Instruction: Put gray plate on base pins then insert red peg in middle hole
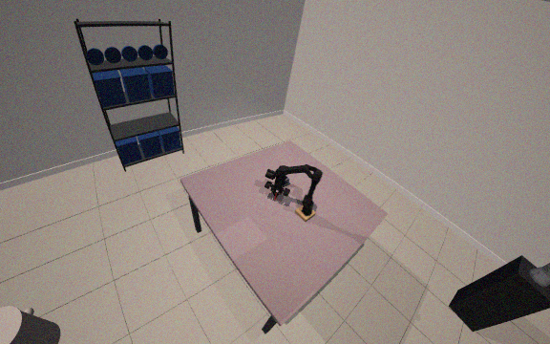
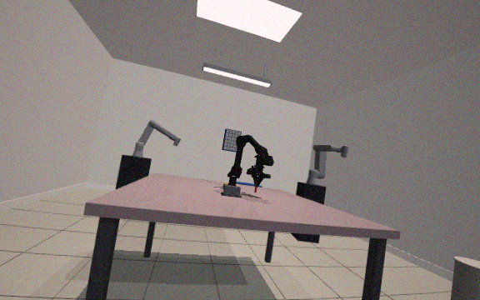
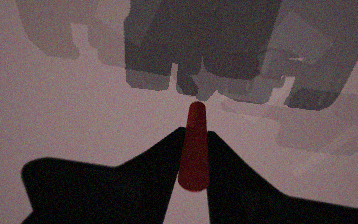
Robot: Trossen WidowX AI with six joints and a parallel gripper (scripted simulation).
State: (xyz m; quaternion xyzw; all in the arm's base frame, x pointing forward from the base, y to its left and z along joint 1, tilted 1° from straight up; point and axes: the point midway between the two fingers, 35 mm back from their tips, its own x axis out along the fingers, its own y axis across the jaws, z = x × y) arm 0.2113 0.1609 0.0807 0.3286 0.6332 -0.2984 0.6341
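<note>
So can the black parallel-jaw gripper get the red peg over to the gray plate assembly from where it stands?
Probably yes. The gripper is shut on the red peg, and the gray plate assembly sits close beside it on the pink table, with nothing visible between them.

The peg [image 3: 195, 150] is held between the two fingers of the hand [image 3: 194, 165], above the table [image 1: 286, 258]. The base [image 2: 231, 191] is set on the table beside the hand.
</note>
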